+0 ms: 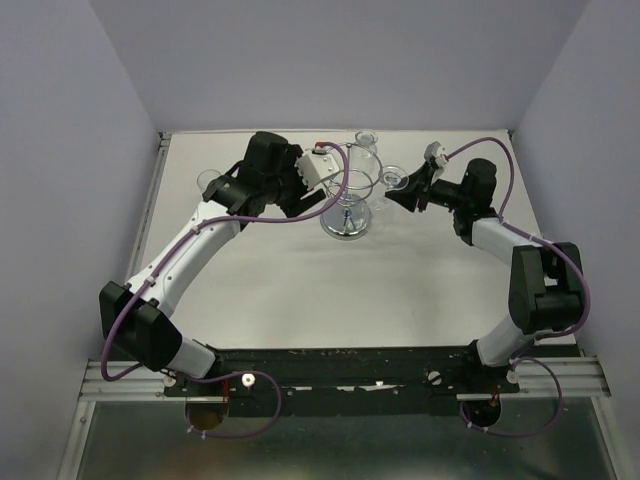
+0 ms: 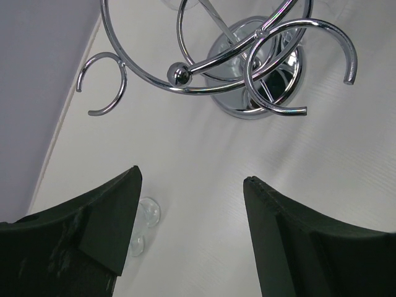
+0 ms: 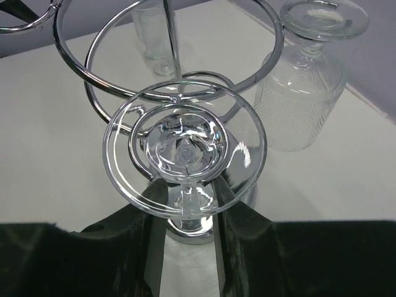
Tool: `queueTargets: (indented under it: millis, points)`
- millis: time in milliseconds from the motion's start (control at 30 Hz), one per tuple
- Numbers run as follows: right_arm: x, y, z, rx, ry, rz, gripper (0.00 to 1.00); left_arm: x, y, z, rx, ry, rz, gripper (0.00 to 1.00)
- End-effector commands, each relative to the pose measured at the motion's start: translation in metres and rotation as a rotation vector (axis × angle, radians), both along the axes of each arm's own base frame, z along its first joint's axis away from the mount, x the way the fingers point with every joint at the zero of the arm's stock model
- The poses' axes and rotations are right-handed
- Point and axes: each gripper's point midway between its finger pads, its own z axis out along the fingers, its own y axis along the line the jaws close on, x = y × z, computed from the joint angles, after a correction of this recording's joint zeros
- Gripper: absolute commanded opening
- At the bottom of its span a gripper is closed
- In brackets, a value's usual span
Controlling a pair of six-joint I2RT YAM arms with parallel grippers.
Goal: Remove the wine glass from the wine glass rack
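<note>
**A:** Nearest first: where is the left tool [image 2: 190, 179]?

**B:** Over the table [image 1: 300, 300], left of the rack [image 1: 347, 222]. Its jaws stand wide apart with nothing between them.

**A:** And the right tool [image 3: 187, 189]?

**B:** At the rack's right side. Its fingers [image 3: 142, 253] flank the stem of the glass [image 3: 184, 151], very close on both sides. I cannot tell whether they press it.

**A:** Where is that glass?

**B:** It hangs upside down from the rack, foot uppermost. The rack stands near the middle of the table.

**A:** Anything farther off?

**B:** A second glass [image 1: 210, 182] sits toward the far left corner. A third glass [image 1: 366, 140] is foot-up beyond the rack, by the far edge. I cannot tell whether it hangs or stands.
</note>
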Motion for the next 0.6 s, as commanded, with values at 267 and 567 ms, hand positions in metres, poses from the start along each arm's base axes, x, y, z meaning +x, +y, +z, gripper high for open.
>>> queueTargets:
  millis: [267,567]
  points:
    - [-0.0101,-0.0019,-0.0014,0.026,0.021,-0.052,0.20,-0.0058,-0.0008,0.0073,-0.020,-0.028,-0.003,0.82]
    - [-0.0069,0.0000,0.0017,0.037,0.009,-0.049,0.32,-0.0016,-0.0040,0.0059,-0.019,-0.021,-0.004,0.82]
